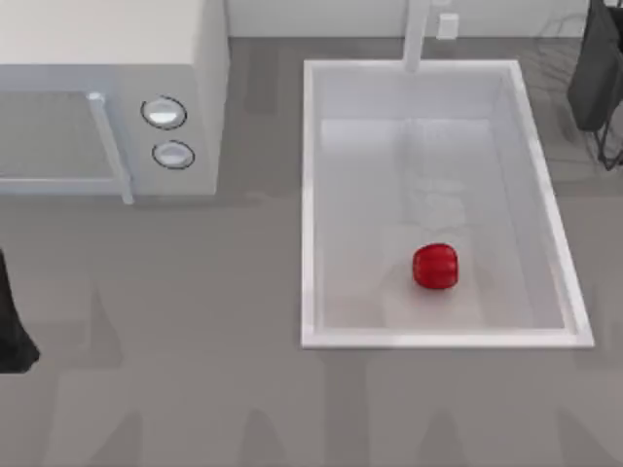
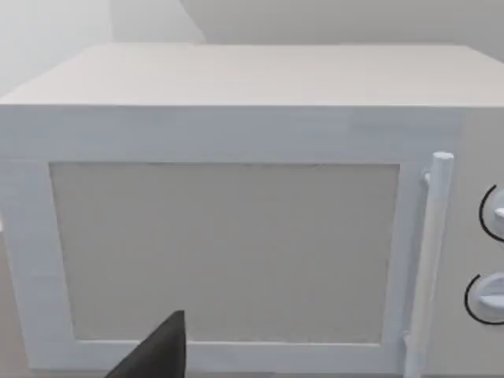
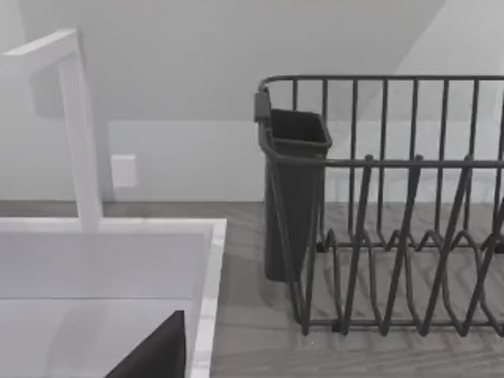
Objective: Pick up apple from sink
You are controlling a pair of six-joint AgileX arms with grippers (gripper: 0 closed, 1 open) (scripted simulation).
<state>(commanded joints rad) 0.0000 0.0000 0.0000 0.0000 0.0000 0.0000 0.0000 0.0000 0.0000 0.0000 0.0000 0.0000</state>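
Apple [image 1: 435, 267] in sink [image 1: 310, 214], microwave [image 1: 107, 58] left

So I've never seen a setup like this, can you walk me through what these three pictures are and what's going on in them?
This is a rendered scene of a two-armed AgileX robot at a grey counter. One picture looks straight down from above. It shows a white microwave at the left and a white sink with a faucet at the right. A small red apple lies on the sink floor, touched by nothing.

The other two pictures come from cameras on the wrists. The left wrist faces the microwave door, the dark wedge being part of the left gripper. The right wrist sees the sink's corner, the faucet and a dark dish rack, with part of the right gripper.

Nothing is held yet.
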